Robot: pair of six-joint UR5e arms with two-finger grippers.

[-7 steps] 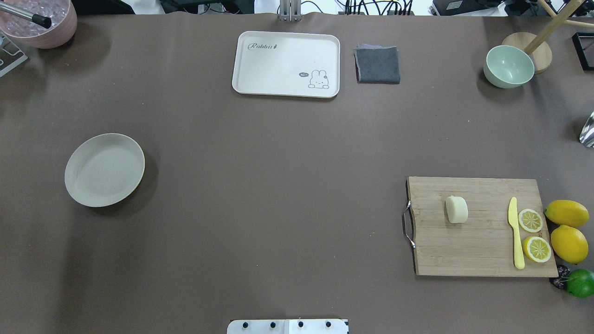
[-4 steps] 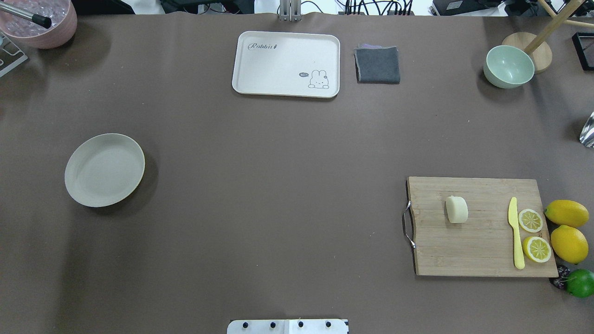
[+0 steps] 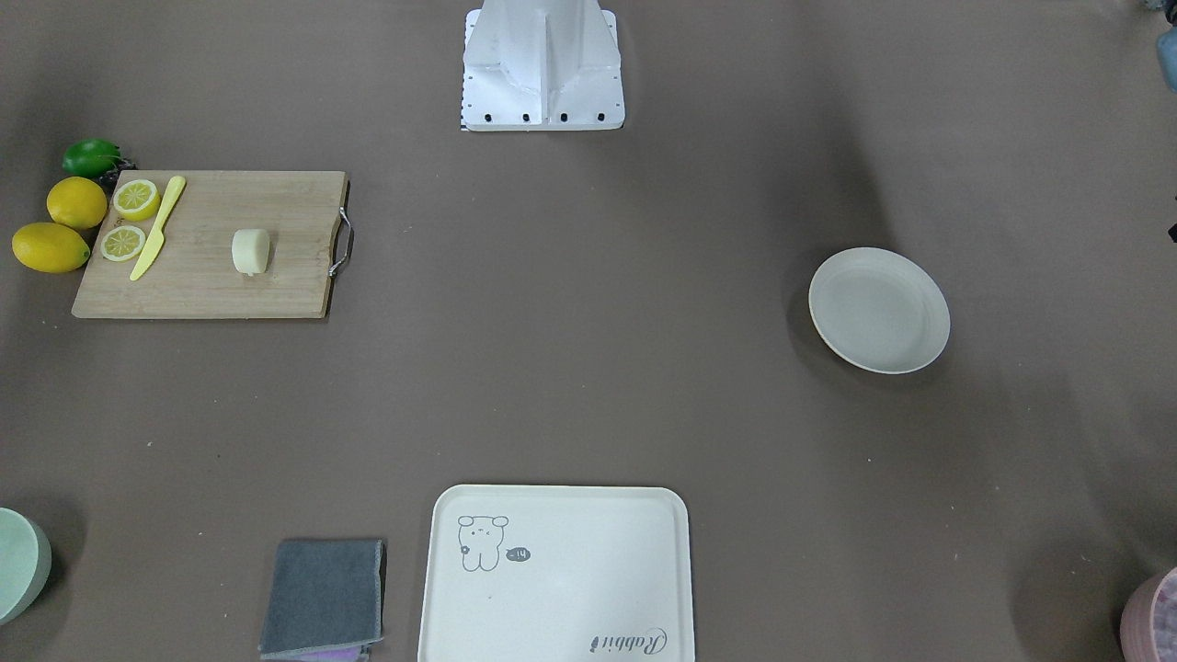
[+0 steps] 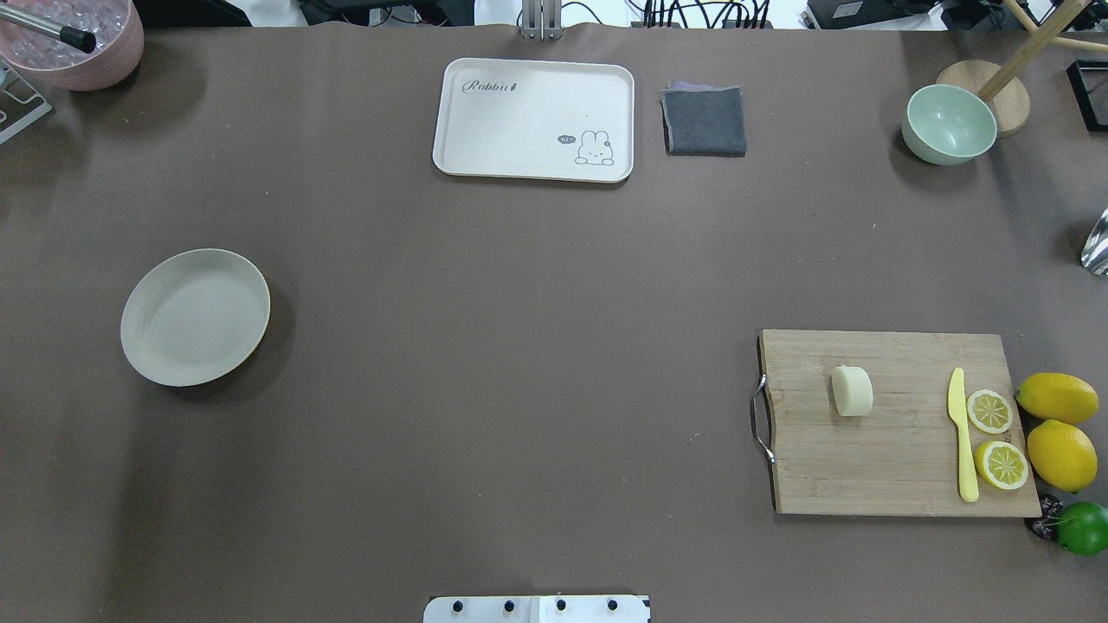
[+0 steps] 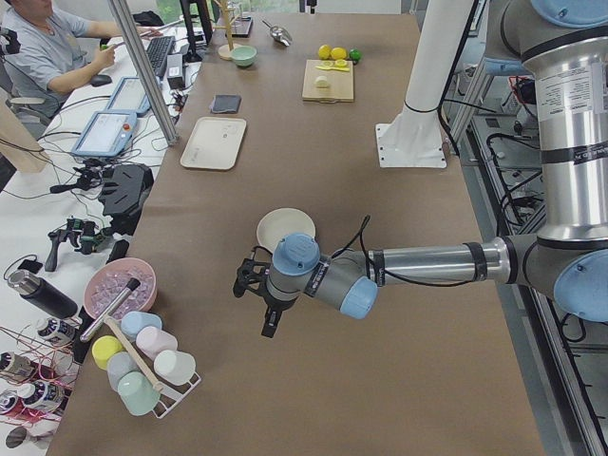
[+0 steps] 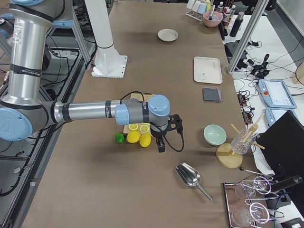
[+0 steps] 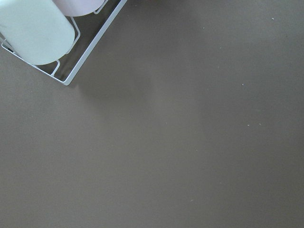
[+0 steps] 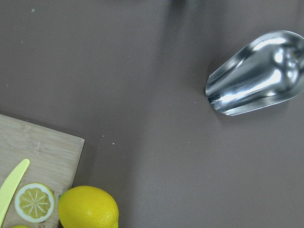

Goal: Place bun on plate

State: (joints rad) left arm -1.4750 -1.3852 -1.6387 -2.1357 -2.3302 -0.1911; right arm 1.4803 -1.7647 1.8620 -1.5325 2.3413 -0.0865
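Both arms hover parked at opposite ends of the table (image 4: pixel 519 363), and the left gripper (image 5: pixel 269 323) and right gripper (image 6: pixel 161 146) are both wide open; the bun (image 4: pixel 852 391) waits on the cutting board (image 4: pixel 892 467), well apart from the plate (image 4: pixel 196 317).

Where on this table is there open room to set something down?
The widest bare stretch is the table's middle, between the plate and the cutting board. The plate and the tray are bare too. It is crowded at the board's right end: knife, lemon halves, whole lemons.
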